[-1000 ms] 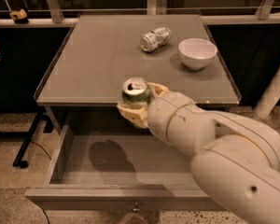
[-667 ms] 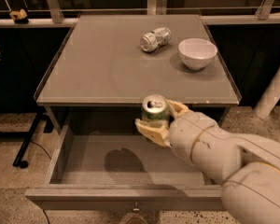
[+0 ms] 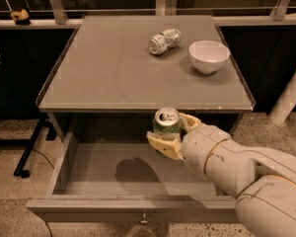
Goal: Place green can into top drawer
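Lower half of the small light-green drink can (image 3: 166, 124) is hiding behind the cream two-finger gripper (image 3: 174, 135). Only its silver top and a band of mottled print are showing. The fingers (image 3: 163, 145) are pinching the can from both sides, holding it upright at centre frame, just below the front edge of the square grey table (image 3: 113, 68) and above the open wide grey wooden top drawer (image 3: 89, 212).

The bulky cream arm (image 3: 246, 174) is covering the drawer's right side and running off the lower right corner. The drawer front is sitting just above the bottom edge – its metal knob (image 3: 144, 220) is barely showing.

The can's dark shadow (image 3: 133, 171) is lying on the drawer floor.

Compared with 0.7 s earlier, can and gripper are sitting slightly lower in the frame. The dented silver-white can (image 3: 164, 41) and white ceramic bowl (image 3: 208, 56), upper right on the tabletop, are not shifting.
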`<state>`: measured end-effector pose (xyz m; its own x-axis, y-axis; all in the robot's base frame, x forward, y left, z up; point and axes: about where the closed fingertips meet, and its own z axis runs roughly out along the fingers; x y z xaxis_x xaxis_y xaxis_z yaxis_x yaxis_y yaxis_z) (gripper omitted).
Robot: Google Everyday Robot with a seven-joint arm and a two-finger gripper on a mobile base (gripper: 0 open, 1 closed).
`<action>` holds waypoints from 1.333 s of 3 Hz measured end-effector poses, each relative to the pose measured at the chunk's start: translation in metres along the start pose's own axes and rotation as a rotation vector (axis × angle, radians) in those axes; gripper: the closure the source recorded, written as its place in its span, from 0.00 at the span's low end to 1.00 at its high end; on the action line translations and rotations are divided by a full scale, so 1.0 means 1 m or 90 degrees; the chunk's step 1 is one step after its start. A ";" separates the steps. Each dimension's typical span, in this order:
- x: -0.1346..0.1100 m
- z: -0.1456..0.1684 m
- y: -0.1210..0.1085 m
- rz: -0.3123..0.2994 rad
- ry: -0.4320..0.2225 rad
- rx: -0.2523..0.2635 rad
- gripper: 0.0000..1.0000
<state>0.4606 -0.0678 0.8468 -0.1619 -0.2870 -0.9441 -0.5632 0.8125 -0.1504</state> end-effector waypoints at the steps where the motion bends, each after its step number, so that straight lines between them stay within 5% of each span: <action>1: 0.009 0.007 -0.006 0.000 0.005 0.010 1.00; 4: 0.055 0.033 0.009 0.021 0.058 -0.035 1.00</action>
<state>0.4733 -0.0597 0.7836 -0.2525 -0.3067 -0.9177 -0.6000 0.7937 -0.1002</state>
